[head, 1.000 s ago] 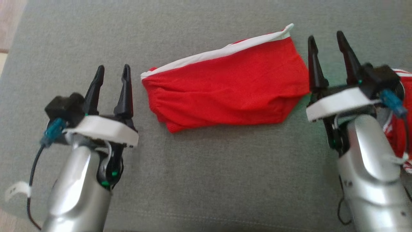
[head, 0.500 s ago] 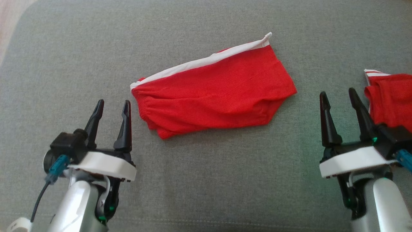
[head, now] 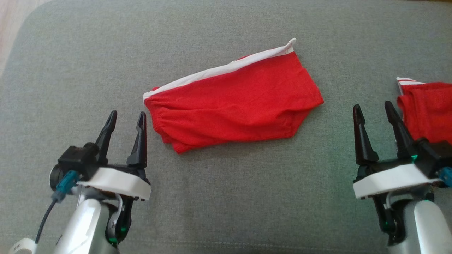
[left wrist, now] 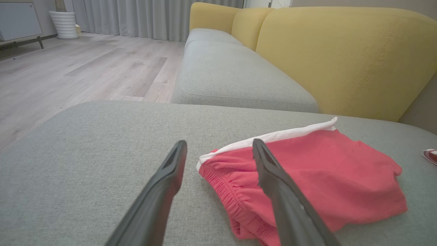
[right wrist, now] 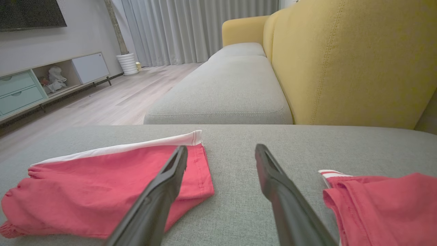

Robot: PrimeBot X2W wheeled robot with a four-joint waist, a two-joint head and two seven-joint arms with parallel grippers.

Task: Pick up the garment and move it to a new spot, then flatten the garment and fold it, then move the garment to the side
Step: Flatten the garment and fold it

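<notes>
A folded red garment (head: 233, 102) with a white stripe along its far edge lies flat on the grey cushion (head: 226, 197); it also lies ahead in the left wrist view (left wrist: 307, 181) and the right wrist view (right wrist: 102, 188). My left gripper (head: 127, 118) stands open just left of its elastic waistband, holding nothing. Off the garment's right end, my right gripper (head: 373, 108) is open too and empty. Neither touches the cloth.
A second red garment (head: 427, 109) with red-and-white trim lies at the right edge, beside my right gripper. Yellow sofa backrests (right wrist: 341, 61) rise beyond the cushion. Wooden floor (left wrist: 68, 75) lies past the cushion's left edge.
Both arms have drawn back toward the near edge, away from the garment's ends. The camera view has shifted, so the second garment at the right shows more. The folded garment lies still.
</notes>
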